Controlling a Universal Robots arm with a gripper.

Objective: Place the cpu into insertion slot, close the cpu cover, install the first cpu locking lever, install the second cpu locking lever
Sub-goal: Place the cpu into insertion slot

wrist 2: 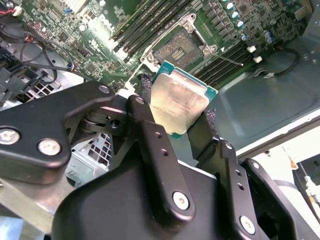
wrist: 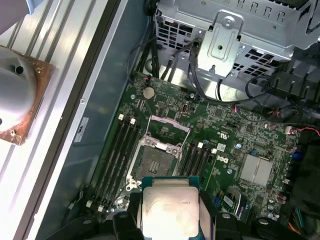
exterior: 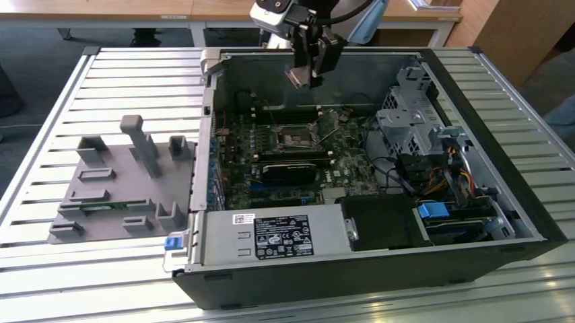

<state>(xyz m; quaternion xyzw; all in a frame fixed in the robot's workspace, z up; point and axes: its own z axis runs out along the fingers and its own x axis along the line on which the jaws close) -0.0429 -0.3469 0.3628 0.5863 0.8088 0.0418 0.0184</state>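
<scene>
Claw (wrist 2: 175, 114) pinches the silvery, green-edged cpu (wrist 2: 181, 100), clear of the open insertion slot (wrist 2: 182, 47).

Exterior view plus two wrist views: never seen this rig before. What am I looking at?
The exterior view shows a robot arm reaching into an open computer case on a slatted metal table, a grey plastic fixture beside it on that view's left. Both wrist views come from cameras on the arm, looking past its hand at the green motherboard. The hand is shut on the cpu, a square silvery chip, held in the air above the board. The insertion slot, the square socket between the memory slots, has no chip in it yet.
</scene>
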